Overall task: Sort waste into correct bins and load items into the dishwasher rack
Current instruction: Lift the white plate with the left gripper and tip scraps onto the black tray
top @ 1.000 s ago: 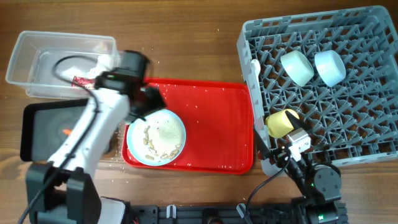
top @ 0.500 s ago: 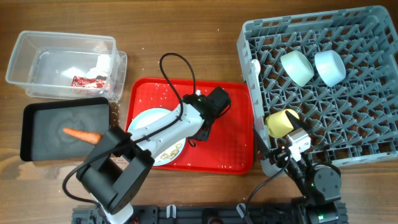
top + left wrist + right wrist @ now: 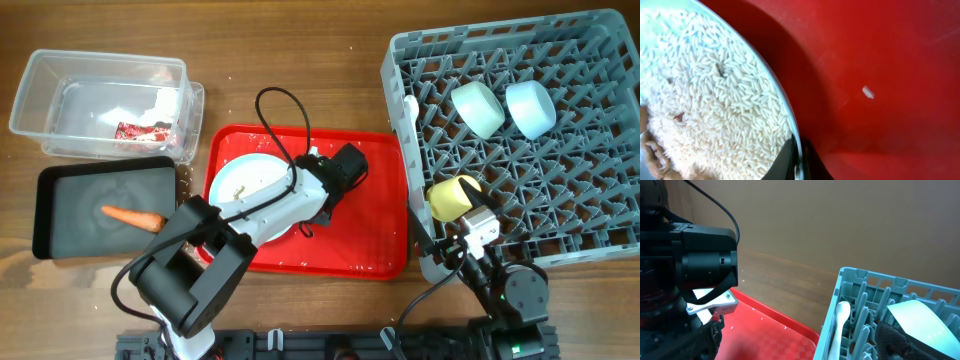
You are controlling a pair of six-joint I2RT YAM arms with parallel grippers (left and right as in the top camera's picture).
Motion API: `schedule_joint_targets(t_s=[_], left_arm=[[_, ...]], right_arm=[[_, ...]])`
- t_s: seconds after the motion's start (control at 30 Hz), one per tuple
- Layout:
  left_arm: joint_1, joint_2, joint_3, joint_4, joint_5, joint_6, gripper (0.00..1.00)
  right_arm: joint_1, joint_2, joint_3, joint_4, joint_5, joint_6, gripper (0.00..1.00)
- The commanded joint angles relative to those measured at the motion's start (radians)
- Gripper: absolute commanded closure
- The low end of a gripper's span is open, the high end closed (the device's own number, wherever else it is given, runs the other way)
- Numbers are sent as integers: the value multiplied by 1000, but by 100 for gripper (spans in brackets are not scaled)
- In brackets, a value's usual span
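Observation:
The round pale-blue plate (image 3: 243, 186) lies on the red serving tray (image 3: 365, 190). Whitish rice crumbs (image 3: 715, 100) with beige bits (image 3: 655, 157) cover it. My left gripper (image 3: 312, 203) is shut on the plate's right rim (image 3: 786, 107), one black finger inside and one outside (image 3: 799, 162). My right gripper (image 3: 455, 245) hangs open at the near left corner of the grey dishwasher rack (image 3: 600, 252), holding nothing. The rack holds two light-blue bowls (image 3: 478, 108), a yellow cup (image 3: 452, 197) and a white spoon (image 3: 840, 317).
At the back left a clear tub (image 3: 60, 85) holds the red-and-white wrapper (image 3: 140, 130) and white tissue (image 3: 160, 100). In front of it the black tray (image 3: 70, 225) holds the carrot (image 3: 132, 214). Stray rice grains (image 3: 868, 92) dot the red tray.
My left arm swung from over the plate's back edge to the right side of the plate and its jaws closed on the rim. The plate now sits a little farther back. The right arm is still.

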Motion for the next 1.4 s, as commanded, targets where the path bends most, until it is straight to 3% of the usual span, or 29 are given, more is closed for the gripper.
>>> schedule_joint_targets(t_s=[0.0,0.2,0.37,0.67,0.93,1.07,1.2,1.23,1.37], left_arm=[[25,27,97,-99,5,-5,96],[77,24,386,-342,-114,-1,96],[182,13,553,-518,-101,-2,96],[684,-138,569,-548,430,7,96],[1111,-146,536,-549,895,317,96],[1222,-146,509,-603,1097,475,96],[1315,-146,500,-737,1315,749,96],[1357,-146,500,-793,1354,835,96],[1488,-151,459,-840,1364,893,96]], right_arm=[[-2,-9,-2,2,-15,12,0],[-2,-9,-2,2,-15,12,0],[-2,-9,-2,2,-15,12,0],[-2,-9,-2,2,-15,12,0],[-2,-9,-2,2,-15,12,0],[-2,-9,-2,2,-15,12,0],[-2,-9,-2,2,-15,12,0],[-2,-9,-2,2,-15,12,0],[-2,-9,-2,2,-15,12,0]])
